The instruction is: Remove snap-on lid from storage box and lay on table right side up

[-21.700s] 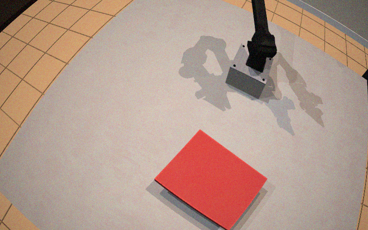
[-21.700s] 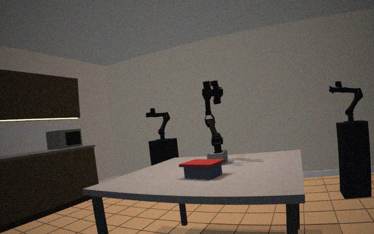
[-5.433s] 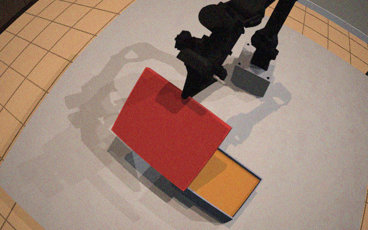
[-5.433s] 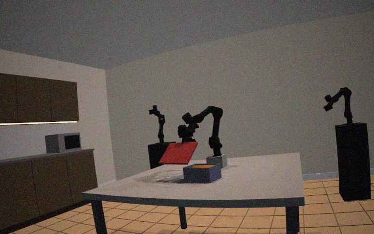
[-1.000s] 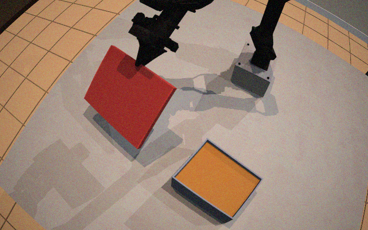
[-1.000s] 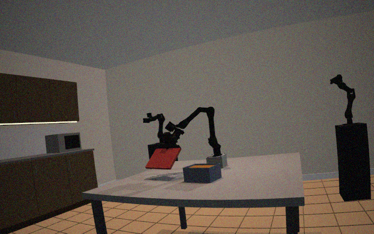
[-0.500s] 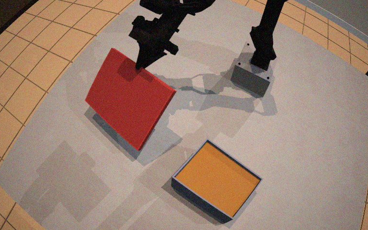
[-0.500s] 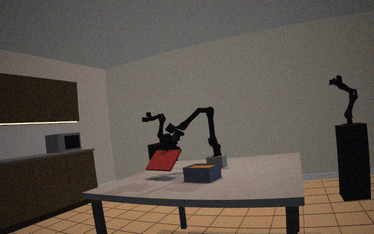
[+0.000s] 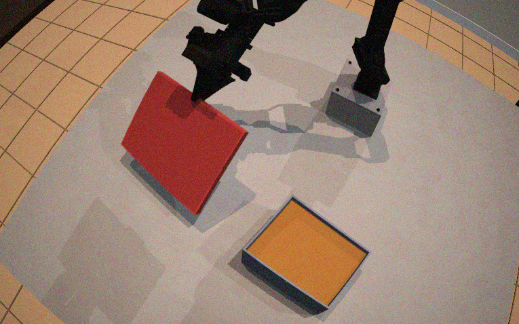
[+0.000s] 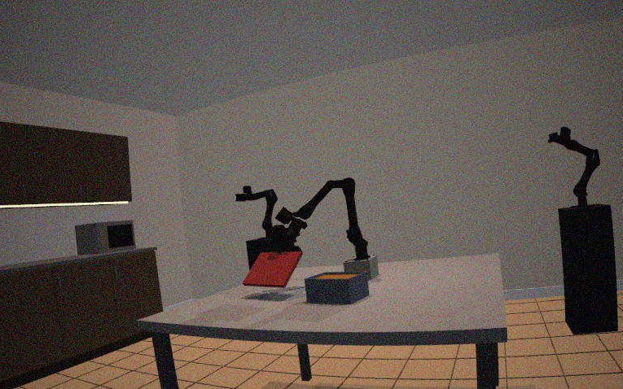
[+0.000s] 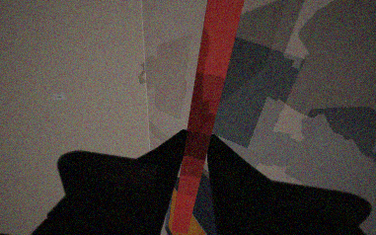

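red and seemingly stiff, light and a little slippery, the lid [image 9: 180,144] [image 10: 274,269] [image 11: 222,41] slants above the table [image 9: 446,193] [image 10: 425,299], off the box [image 9: 283,281] [image 10: 335,290]; the pincer [image 9: 195,99] [image 11: 197,136] is clamped on its raised edge, best gripped near mid-edge against twisting.

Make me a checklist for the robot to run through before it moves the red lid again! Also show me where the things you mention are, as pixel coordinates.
1. Lid [image 9: 180,148] [image 10: 273,269] [image 11: 220,44] pinched in the end effector [image 9: 197,98] [image 11: 197,136]: ok, one edge is between the fingers.
2. Lid off the box [image 9: 305,257] [image 10: 337,290]: ok, the box is open and shows orange inside.
3. Lid lifted off the table [image 9: 434,193] [image 10: 425,299]: ok, it hangs above its shadow.
4. Lid level for laying down: not ok, it slants steeply.
5. Landing spot beside the box, not over it: ok.
6. Lid right side up: cannot tell.
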`<state>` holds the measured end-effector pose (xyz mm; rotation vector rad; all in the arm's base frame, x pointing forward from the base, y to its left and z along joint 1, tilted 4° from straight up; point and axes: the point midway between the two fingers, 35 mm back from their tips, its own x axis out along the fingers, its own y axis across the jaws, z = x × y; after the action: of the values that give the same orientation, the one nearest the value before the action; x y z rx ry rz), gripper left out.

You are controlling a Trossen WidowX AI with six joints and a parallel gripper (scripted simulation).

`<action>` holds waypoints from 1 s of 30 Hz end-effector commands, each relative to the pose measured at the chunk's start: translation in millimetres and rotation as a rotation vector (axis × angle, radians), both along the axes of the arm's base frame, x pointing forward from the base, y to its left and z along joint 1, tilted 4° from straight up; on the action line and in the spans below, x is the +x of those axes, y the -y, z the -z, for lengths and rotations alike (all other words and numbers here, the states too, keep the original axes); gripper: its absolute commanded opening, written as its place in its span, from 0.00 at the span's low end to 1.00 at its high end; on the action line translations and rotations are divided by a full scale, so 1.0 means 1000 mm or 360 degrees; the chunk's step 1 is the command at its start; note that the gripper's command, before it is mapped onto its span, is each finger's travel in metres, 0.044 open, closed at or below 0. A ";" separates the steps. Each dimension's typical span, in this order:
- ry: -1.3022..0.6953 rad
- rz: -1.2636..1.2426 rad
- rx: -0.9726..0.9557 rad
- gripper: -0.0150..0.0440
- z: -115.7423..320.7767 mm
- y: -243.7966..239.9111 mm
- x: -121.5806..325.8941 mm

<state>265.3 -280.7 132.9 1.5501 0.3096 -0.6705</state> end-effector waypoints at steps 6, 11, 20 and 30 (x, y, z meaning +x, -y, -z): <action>0.0005 0.0003 -0.0002 0.25 0.006 0.001 0.001; 0.0005 0.0003 -0.0002 0.25 0.010 0.001 0.001; 0.0005 0.0003 -0.0002 0.25 0.017 0.001 0.002; 0.0005 0.0003 -0.0002 0.25 0.025 0.002 0.002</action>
<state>267.0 -281.7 108.8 1.5502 0.3096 -0.6705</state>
